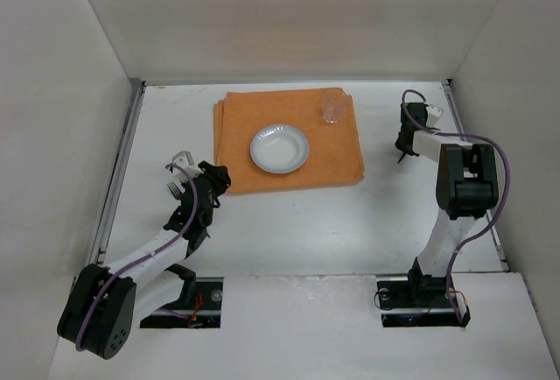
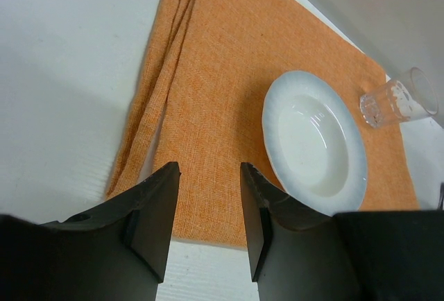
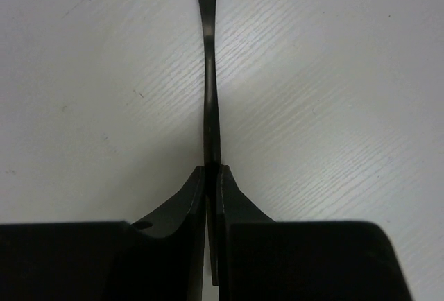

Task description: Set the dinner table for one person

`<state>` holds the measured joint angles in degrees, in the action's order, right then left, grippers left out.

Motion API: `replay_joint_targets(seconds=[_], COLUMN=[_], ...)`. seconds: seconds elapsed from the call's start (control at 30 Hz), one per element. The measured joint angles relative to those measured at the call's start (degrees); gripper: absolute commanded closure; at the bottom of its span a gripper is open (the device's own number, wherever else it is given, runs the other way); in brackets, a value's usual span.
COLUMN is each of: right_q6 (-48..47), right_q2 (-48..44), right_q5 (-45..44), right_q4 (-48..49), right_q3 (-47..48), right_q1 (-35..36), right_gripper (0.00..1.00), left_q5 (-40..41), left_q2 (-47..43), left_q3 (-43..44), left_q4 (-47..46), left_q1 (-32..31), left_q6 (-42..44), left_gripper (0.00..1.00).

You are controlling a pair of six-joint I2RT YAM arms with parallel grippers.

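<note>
left pincer (image 2: 208,170) seen released at placemat (image 2: 229,72) near edge | right pincer (image 3: 213,171) clenched on thin dark utensil (image 3: 210,86), far end cut off

Top edge cuts black utensil (image 3: 210,93) in right claw (image 3: 214,171); type unclear.

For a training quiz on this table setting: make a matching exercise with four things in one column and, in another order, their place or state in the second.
Column one:
1. plate
2. glass
3. left gripper
4. right gripper

Column two:
A. shut on a thin dark utensil
B. middle of the orange placemat
C. open, holding nothing
D. far right corner of the placemat

Pairs: 1-B, 2-D, 3-C, 4-A
</note>
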<state>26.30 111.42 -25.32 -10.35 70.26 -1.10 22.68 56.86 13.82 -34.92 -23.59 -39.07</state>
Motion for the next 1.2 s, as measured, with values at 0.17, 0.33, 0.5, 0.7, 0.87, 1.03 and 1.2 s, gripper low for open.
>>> replay_joint_targets(seconds=[0.17,0.33,0.5,0.7,0.87,1.03,1.2], right_q6=[-1.77,-3.54,-5.01,-6.23,-7.67,-9.49,-10.38], right_q2=[-7.02,-15.72,-22.43,-23.85,-22.73,-15.50,-8.83], right_q5=[-1.49,-3.30,-3.39,-2.58,-0.35,1.09,2.08], right_q4=[0.66,1.29,1.68,-1.55,-2.80,-2.47,-2.49], right_q3=[-5.81,-6.69,-10.19,-13.11,-12.66,-7.98,-3.74], right_q1=[1.22,7.34,19.98,34.71,40.54,40.46,38.42], right_gripper=[0.93,0.92,0.92,0.91,0.90,0.90,0.90], left_q5=[-0.02,-0.04,-0.04,-0.09,-0.15,-0.15,-0.20], left_q2=[-0.07,0.07,0.07,0.15,0.44,0.44,0.44], left_q3=[0.00,0.00,0.00,0.00,0.00,0.00,0.00], left_q4=[-0.02,-0.04,-0.02,-0.04,-0.04,-0.04,-0.04], left_q1=[0.02,-0.07,-0.02,-0.02,-0.04,-0.04,-0.04], left_q6=[-0.02,-0.04,-0.07,-0.28,-0.44,-0.44,-0.46], left_gripper=[0.62,0.62,0.62,0.62,0.62,0.62,0.62])
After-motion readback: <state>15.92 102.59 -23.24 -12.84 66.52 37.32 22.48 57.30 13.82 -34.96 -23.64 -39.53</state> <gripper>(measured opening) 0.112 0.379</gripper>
